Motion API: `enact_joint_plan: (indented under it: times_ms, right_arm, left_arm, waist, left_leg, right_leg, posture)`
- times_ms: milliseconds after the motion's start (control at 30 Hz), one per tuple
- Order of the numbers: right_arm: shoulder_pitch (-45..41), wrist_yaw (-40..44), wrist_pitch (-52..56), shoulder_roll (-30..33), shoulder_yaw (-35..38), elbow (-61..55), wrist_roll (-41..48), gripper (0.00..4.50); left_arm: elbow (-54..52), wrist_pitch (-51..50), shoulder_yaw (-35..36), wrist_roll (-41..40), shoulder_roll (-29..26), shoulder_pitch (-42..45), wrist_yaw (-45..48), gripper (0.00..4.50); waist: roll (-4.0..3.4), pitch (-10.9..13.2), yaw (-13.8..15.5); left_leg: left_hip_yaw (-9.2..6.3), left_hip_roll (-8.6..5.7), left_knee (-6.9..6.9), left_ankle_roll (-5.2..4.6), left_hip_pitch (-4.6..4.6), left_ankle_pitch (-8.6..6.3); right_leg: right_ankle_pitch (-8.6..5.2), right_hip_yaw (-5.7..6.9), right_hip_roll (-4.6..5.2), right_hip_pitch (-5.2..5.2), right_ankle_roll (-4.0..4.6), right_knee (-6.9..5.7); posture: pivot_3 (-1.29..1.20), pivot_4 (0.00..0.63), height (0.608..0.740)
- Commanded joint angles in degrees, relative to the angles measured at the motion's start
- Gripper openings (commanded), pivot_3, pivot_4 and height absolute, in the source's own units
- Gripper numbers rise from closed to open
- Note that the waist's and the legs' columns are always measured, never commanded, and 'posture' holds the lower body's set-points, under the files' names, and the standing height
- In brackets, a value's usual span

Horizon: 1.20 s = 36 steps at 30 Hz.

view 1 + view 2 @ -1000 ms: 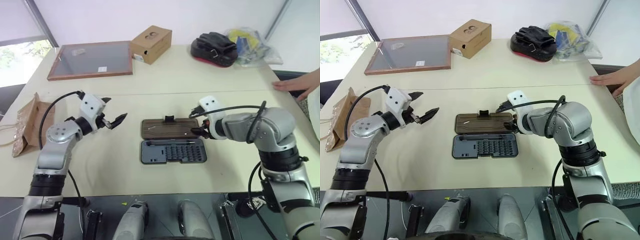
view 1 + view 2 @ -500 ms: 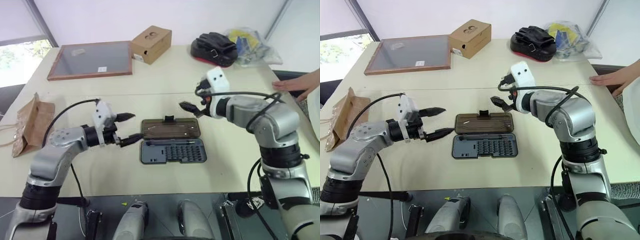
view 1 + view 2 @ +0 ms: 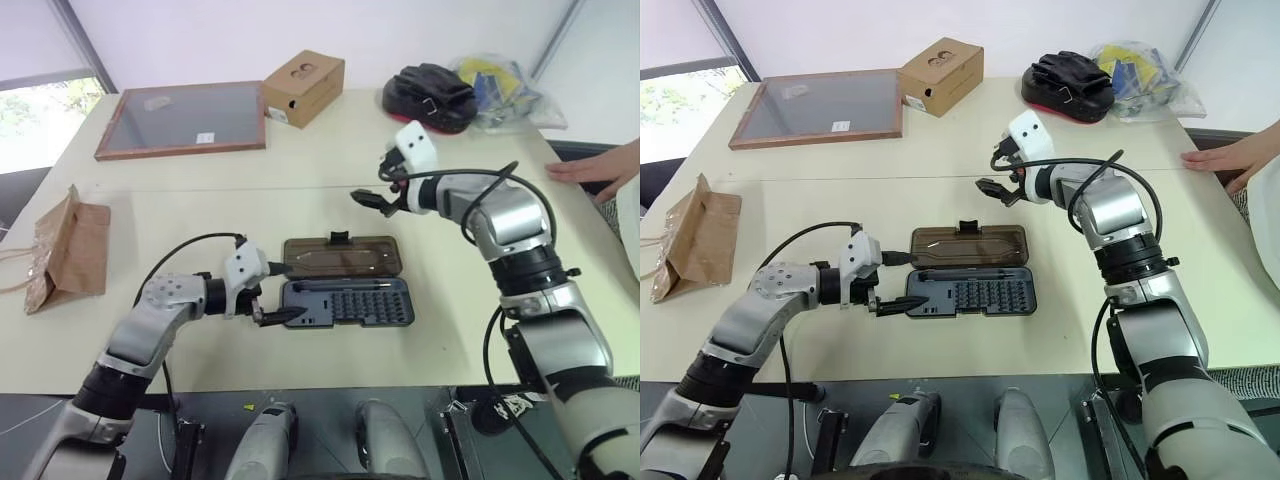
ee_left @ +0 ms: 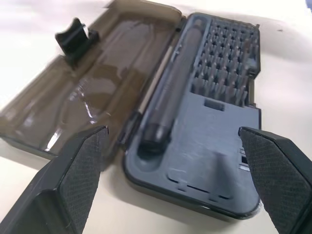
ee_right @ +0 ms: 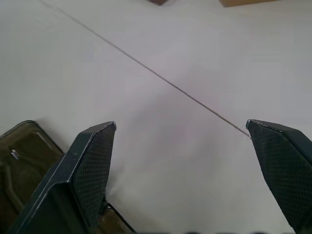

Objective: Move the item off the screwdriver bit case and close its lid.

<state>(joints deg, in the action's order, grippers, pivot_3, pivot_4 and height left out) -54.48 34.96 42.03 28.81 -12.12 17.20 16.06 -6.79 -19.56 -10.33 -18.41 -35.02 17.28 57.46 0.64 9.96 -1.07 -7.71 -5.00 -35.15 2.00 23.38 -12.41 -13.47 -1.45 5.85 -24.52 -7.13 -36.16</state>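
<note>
The item, a crumpled brown paper bag [image 3: 65, 250], lies at the table's left side, apart from the case. The screwdriver bit case [image 3: 345, 302] sits mid-table, rows of bits showing. Its lid [image 3: 342, 257] lies flat open behind the base, with the latch tab [image 3: 340, 238] on its far edge. My left gripper [image 3: 280, 292] is open and low at the case's left end, pointing along it; the left wrist view looks over the open case [image 4: 204, 122] and lid [image 4: 97, 92]. My right gripper [image 3: 370, 202] hangs open above the bare table behind the lid, holding nothing.
A wood-framed board [image 3: 180, 120], a cardboard box with two holes [image 3: 303, 87], a black-and-red pouch [image 3: 428, 97] and a plastic bag [image 3: 495, 90] line the far side. A person's hand [image 3: 600, 170] rests on the right edge.
My left gripper swung right and down from beside the bag to the case's left end. My right gripper lifted off the lid's right end and moved back over the table. The lid stays open.
</note>
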Motion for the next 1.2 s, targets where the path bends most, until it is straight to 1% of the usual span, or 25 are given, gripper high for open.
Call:
enact_joint_plan:
  times_ms: [33, 100, 233, 267, 300, 400, 433, 467, 633, 733, 933, 1100, 1200]
  right_arm:
    - [-0.3, 1.1, -0.5, -0.3, 1.2, -2.3, -1.0, 4.50]
    - [0.1, 1.3, -0.2, -0.6, 1.4, -2.8, -1.4, 4.50]
    - [0.8, 1.7, 0.4, -1.0, 1.9, -3.6, -1.9, 4.50]
    - [1.0, 1.7, 0.6, -1.1, 2.0, -4.0, -1.9, 4.50]
    - [1.2, 1.7, 0.8, -1.2, 2.1, -4.3, -1.9, 4.50]
    - [1.7, 1.7, 1.3, -1.3, 2.4, -5.0, -2.0, 4.50]
    - [1.8, 1.7, 1.5, -1.4, 2.4, -5.1, -2.0, 4.50]
    - [1.9, 1.7, 1.6, -1.4, 2.5, -5.3, -2.0, 4.50]
    - [2.1, 1.7, 1.9, -1.8, 2.8, -5.3, -2.5, 4.50]
    - [1.6, 2.2, 1.4, -1.8, 2.5, -4.3, -3.1, 4.50]
    - [-0.3, 4.8, -0.5, -0.7, 1.0, 0.9, -6.0, 4.50]
    - [-3.8, 11.3, -2.3, 2.6, -2.2, 7.4, -9.6, 4.50]
    - [-5.8, 17.6, -7.0, 5.2, -5.1, 10.7, -12.2, 4.50]
  left_arm:
    - [-1.4, 2.1, 1.3, 0.3, 0.1, 0.2, -0.1, 4.24]
    - [-1.8, 2.7, 1.7, 0.5, 0.2, 0.0, -0.5, 3.62]
    - [-2.5, 3.3, 2.8, 0.4, 0.0, 0.1, -1.2, 1.66]
    - [-2.7, 3.6, 3.2, 0.4, 0.0, 0.1, -1.6, 1.10]
    - [-2.9, 3.7, 3.6, 0.4, 0.0, 0.2, -2.0, 0.69]
    - [-4.1, 3.4, 4.4, -0.4, -0.2, 0.1, -2.2, 0.69]
    - [-4.4, 3.3, 4.6, -0.5, -0.2, 0.0, -2.2, 0.17]
    - [-4.6, 3.2, 4.6, -0.5, -0.2, -0.1, -2.2, 0.02]
    - [-5.0, 3.2, 2.6, -0.8, -0.4, -0.3, 0.9, 0.02]
    - [-3.8, 0.1, 1.4, -3.2, -0.1, 0.0, 4.3, 0.02]
    - [1.4, 1.0, -0.5, -1.1, -0.1, 2.3, 7.1, 0.02]
    - [4.8, 3.3, -2.7, 1.9, -0.1, 3.2, 9.1, 0.02]
    - [6.1, 4.3, -3.8, 3.1, 0.2, 3.8, 10.1, 0.02]
  waist:
    - [0.00, 0.0, 0.0]
    - [0.00, 0.0, 0.0]
    - [0.00, 0.0, 0.0]
    - [0.00, 0.0, 0.0]
    - [0.00, 0.0, 0.0]
    - [0.00, 0.0, -0.1]
    - [0.00, 0.0, 0.0]
    - [0.00, 0.0, 0.0]
    - [0.00, 0.0, -0.1]
    - [0.00, 0.0, -0.1]
    - [0.00, 0.0, -0.1]
    - [-0.02, 0.0, -0.1]
    - [-0.03, 0.0, -0.1]
  left_leg:
    - [-0.02, 0.00, 0.00, 0.00, 0.00, 0.00]
    - [-0.04, -0.01, 0.00, 0.00, 0.00, 0.00]
    - [-0.07, -0.01, 0.00, 0.00, 0.00, 0.00]
    - [-0.07, -0.01, 0.00, 0.00, 0.00, 0.00]
    - [-0.08, -0.01, 0.00, 0.00, 0.00, 0.00]
    - [-0.08, -0.01, 0.00, 0.00, 0.00, 0.00]
    - [-0.08, -0.01, 0.00, 0.00, 0.00, 0.00]
    - [-0.08, -0.01, 0.00, 0.00, 0.00, 0.00]
    - [-0.06, -0.01, 0.00, 0.00, -0.01, 0.00]
    - [-0.03, -0.02, 0.00, 0.00, 0.00, 0.00]
    - [0.03, -0.02, -0.02, 0.00, -0.01, 0.00]
    - [0.06, -0.03, -0.02, 0.00, -0.01, 0.00]
    - [0.06, -0.03, -0.02, 0.00, -0.01, 0.00]
  right_leg:
    - [0.00, 0.00, 0.00, 0.00, 0.00, 0.00]
    - [0.00, 0.00, 0.00, 0.00, 0.00, -0.01]
    - [0.00, 0.00, 0.00, 0.00, 0.00, -0.01]
    - [0.00, 0.00, 0.00, 0.00, 0.00, -0.01]
    - [0.00, 0.00, 0.00, 0.00, 0.00, -0.01]
    - [0.00, 0.00, 0.00, -0.01, 0.00, -0.01]
    - [0.00, 0.00, 0.00, -0.01, 0.00, -0.01]
    - [0.00, 0.00, 0.00, 0.00, 0.00, -0.01]
    - [0.00, 0.00, 0.00, -0.01, 0.00, -0.01]
    - [0.00, 0.00, 0.00, 0.00, 0.00, -0.01]
    - [0.00, 0.01, -0.01, 0.00, 0.00, -0.02]
    - [0.00, 0.00, -0.01, 0.00, 0.00, -0.03]
    - [0.00, 0.01, -0.01, -0.02, 0.00, -0.03]
  posture:
    - [0.00, 0.150, 0.740]
    - [0.00, 0.150, 0.740]
    - [0.00, 0.150, 0.740]
    - [0.00, 0.150, 0.740]
    - [0.00, 0.150, 0.740]
    - [0.00, 0.150, 0.740]
    - [0.00, 0.150, 0.740]
    - [0.00, 0.150, 0.740]
    - [0.00, 0.150, 0.740]
    - [0.00, 0.150, 0.740]
    - [0.00, 0.150, 0.740]
    - [0.00, 0.150, 0.740]
    - [0.00, 0.150, 0.740]
